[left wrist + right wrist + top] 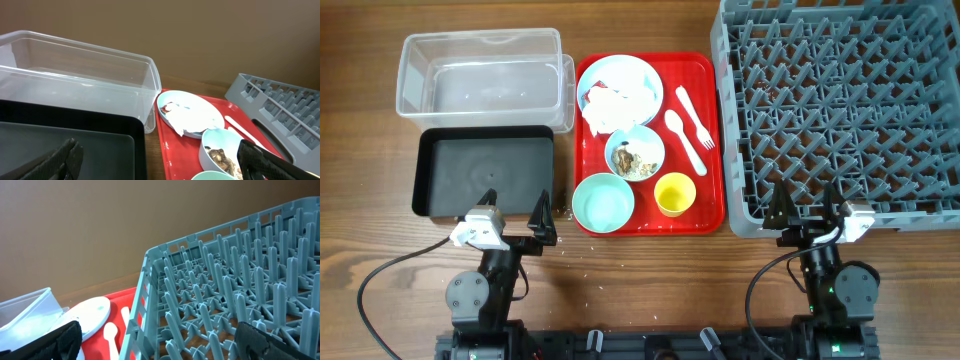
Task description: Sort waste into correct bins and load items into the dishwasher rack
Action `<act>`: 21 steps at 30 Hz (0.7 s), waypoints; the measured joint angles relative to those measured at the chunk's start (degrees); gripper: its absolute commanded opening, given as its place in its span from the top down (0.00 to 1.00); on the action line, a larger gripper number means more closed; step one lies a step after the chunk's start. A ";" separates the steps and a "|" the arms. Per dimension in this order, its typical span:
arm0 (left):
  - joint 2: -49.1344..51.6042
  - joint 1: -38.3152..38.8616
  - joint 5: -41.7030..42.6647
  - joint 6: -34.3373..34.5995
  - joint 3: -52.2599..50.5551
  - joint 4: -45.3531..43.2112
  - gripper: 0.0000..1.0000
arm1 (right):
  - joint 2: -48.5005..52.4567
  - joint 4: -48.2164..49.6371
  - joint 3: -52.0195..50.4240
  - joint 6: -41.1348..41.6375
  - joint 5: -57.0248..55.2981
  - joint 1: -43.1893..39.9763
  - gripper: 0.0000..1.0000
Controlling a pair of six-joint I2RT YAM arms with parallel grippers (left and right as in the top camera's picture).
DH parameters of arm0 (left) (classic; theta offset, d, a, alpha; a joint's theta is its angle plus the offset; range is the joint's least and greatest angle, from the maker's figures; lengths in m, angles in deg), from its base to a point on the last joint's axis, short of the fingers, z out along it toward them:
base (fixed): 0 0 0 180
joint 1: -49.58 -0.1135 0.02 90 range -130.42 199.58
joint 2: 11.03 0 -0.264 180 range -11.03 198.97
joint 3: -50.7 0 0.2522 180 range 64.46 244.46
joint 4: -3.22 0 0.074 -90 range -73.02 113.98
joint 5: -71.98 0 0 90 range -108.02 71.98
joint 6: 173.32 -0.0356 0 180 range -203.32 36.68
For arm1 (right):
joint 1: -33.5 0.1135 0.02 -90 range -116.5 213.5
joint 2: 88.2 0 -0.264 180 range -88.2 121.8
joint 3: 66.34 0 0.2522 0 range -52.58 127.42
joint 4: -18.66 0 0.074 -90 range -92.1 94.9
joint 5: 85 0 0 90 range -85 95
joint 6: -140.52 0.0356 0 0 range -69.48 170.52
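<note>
Sorting hasn't begun, I judge: my left pincer (515,213) and right pincer (807,210) hang released and empty, so the crumpled napkins (612,103) need grabbing first.

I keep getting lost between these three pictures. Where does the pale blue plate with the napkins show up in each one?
Overhead: the plate is upper middle, at the far end of the red tray.
Left wrist: the plate is right of centre, just beside the clear tub.
Right wrist: the plate is at lower left, partly cut off.
Shared landmark: the grey rack, right of the plate in every view.
</note>
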 measured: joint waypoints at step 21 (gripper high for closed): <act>0.00 0.00 0.00 0.00 0.02 0.00 0.00 | 0.00 0.00 0.00 2.47 0.00 0.00 0.00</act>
